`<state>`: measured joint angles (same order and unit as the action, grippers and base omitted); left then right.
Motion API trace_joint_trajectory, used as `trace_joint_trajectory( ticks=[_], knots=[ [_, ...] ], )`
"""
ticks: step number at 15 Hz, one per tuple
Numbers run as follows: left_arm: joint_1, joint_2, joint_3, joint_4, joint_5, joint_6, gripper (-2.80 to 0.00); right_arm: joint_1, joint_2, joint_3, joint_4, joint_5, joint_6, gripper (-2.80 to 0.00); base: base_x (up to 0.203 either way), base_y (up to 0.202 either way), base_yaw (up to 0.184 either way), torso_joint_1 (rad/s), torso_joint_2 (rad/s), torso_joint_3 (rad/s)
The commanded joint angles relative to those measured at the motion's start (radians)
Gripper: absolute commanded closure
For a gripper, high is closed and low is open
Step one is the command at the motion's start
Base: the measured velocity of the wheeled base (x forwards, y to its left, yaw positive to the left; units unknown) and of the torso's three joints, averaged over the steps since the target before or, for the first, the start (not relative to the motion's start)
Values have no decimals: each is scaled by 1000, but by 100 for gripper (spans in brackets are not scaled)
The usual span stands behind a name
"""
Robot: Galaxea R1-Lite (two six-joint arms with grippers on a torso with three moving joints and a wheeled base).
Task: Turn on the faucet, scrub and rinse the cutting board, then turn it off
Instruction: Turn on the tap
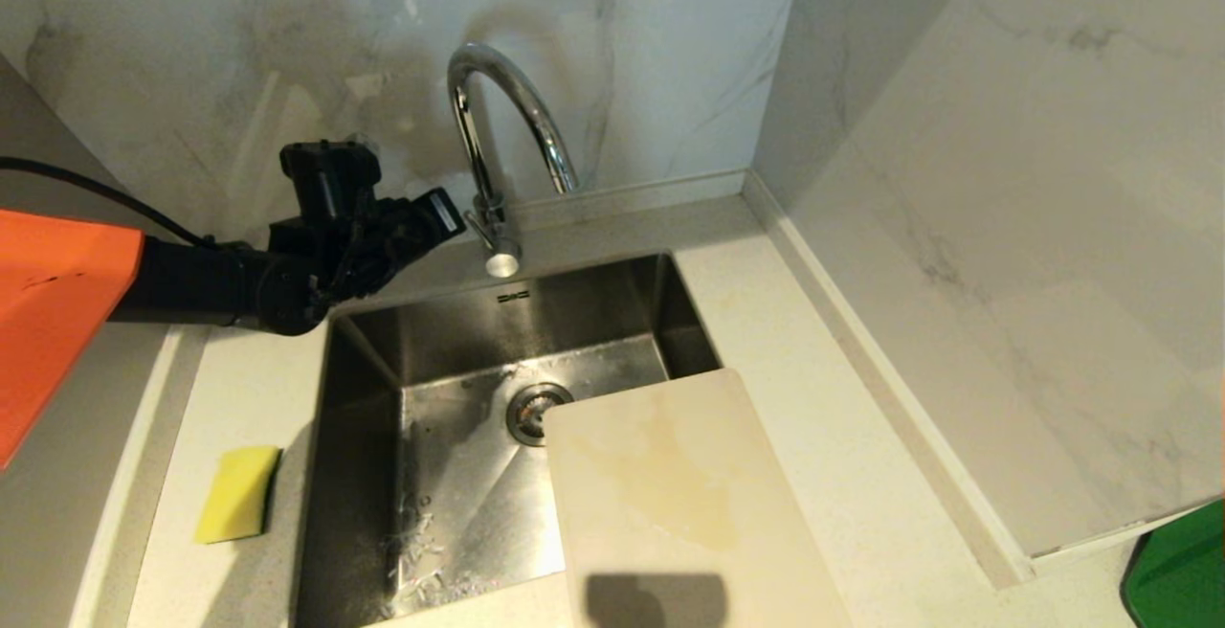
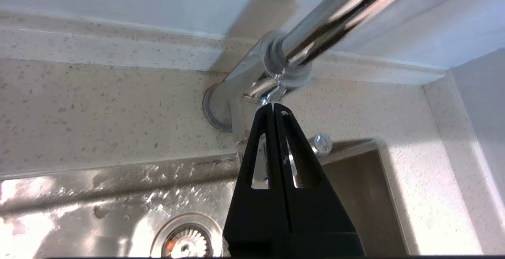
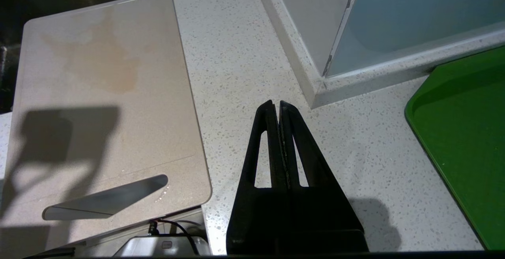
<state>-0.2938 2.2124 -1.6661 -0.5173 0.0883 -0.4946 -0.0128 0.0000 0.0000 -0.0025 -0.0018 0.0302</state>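
- Closest to the head camera lies the cutting board (image 1: 670,494), cream-white with a yellowish stain; its far part overhangs the sink (image 1: 431,389) and the rest sits on the table (image 1: 794,341) in front of the sink, probably staged there so it can be slid under the water.
- Its slot handle faces away from the faucet (image 1: 498,130), toward the robot, as the right wrist view shows.
- Left of the sink, a yellow sponge (image 1: 236,494) rests on the table, untouched, ready for the scrubbing step.
- Behind the sink's back edge stands the faucet, its arched spout reaching over the basin; no water runs from it that I can see.
- Reaching in from the sink's left, the left end effector (image 1: 442,213) has its fingers pressed together, empty, its tips just beside the faucet's base.
- In the left wrist view the closed tips (image 2: 273,109) look to touch or nearly touch the fitting at the faucet's base, though contact is hard to judge; the closed fingers seem meant to nudge the lever (image 1: 500,253) rather than grasp it.
- Near the board, to the sink's right, the right end effector (image 3: 276,107) hangs parked above the table, fingers together, holding nothing.
- Well apart from the left end effector, the board lies partly over the sink.
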Motion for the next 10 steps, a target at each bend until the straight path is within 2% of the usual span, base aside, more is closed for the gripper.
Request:
trace_joint_trajectory(
  ticks=[1,10],
  knots=[
    [0,17,-19,-36,1,-3,0,0,-2,0,-1,0,0,0,0,0,0,0,0,0],
    [-23,35,-3,-110,-21,-12,0,-1,-2,0,-1,0,0,0,0,0,0,0,0,0]
  ],
)
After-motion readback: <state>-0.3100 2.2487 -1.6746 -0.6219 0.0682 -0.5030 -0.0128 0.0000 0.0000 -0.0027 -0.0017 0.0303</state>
